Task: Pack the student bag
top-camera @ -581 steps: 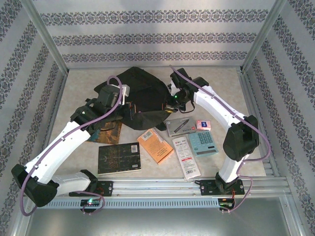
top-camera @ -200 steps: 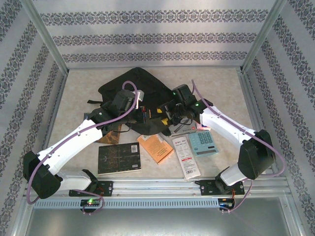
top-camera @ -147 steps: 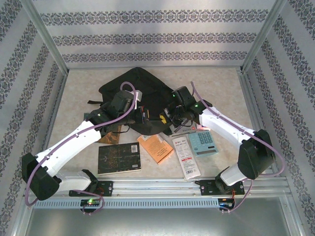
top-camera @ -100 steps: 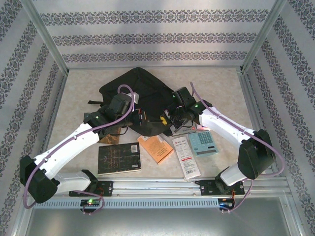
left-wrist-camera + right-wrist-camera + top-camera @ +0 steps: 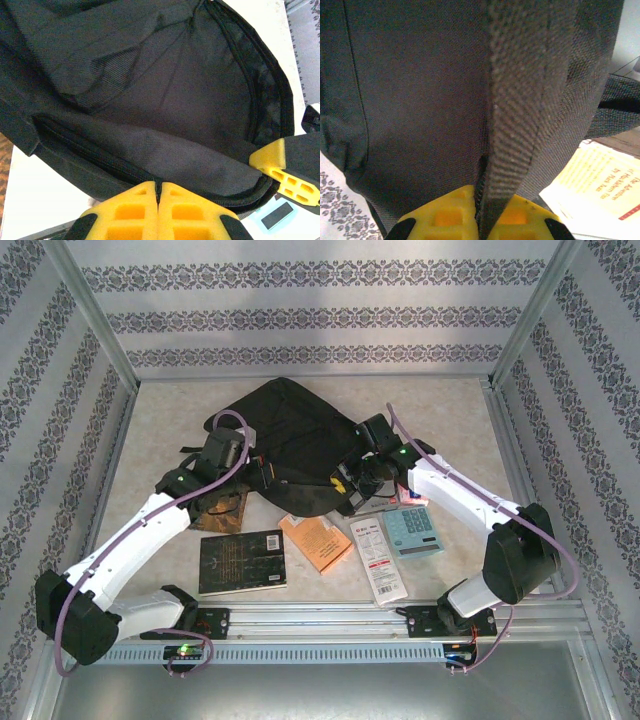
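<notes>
Now right fingers (image 5: 447,215) on student bag (image 5: 295,435)

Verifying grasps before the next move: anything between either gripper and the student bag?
Nothing visible. The left gripper is shut on the zipper rim of the student bag; the right gripper is shut on the fabric rim of its opening. The orange book and calculator lie at the bag's near side, clear of both grips.
</notes>
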### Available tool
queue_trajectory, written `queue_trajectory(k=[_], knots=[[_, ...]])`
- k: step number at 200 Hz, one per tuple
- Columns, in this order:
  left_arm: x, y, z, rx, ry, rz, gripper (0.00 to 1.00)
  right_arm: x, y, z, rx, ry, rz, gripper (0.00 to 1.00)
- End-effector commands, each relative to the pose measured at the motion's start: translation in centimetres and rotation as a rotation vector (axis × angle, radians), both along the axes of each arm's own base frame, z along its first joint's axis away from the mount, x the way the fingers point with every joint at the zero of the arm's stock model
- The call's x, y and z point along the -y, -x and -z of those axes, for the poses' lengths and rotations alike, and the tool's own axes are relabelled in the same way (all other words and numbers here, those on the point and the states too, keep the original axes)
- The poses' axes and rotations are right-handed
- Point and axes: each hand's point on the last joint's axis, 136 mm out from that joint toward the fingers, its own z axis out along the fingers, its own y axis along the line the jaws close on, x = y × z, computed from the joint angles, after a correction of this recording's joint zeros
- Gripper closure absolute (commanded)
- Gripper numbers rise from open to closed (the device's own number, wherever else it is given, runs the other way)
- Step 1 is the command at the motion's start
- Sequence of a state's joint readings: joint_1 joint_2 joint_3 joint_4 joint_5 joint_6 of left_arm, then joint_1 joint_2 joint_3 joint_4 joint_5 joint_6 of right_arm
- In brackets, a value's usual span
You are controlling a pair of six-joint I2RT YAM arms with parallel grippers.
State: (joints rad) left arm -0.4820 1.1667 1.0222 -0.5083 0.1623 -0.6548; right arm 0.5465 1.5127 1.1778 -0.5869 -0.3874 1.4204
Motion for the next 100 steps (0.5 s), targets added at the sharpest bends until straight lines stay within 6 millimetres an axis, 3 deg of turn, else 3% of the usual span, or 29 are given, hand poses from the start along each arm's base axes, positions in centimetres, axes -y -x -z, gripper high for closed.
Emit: queue_trajectory(k=[1,100], knots=[[-2.6,-0.9,-0.5,0.046,-0.033,-0.077,1.0,2.4,0.4,1.3,-0.026,0.1,-0.009,1.0],[-10.4,-3.4,1.4,-0.03,-0.16,-0.345,1.0,2.3,-0.9,0.3,0.111,0.134,-0.155,1.0]])
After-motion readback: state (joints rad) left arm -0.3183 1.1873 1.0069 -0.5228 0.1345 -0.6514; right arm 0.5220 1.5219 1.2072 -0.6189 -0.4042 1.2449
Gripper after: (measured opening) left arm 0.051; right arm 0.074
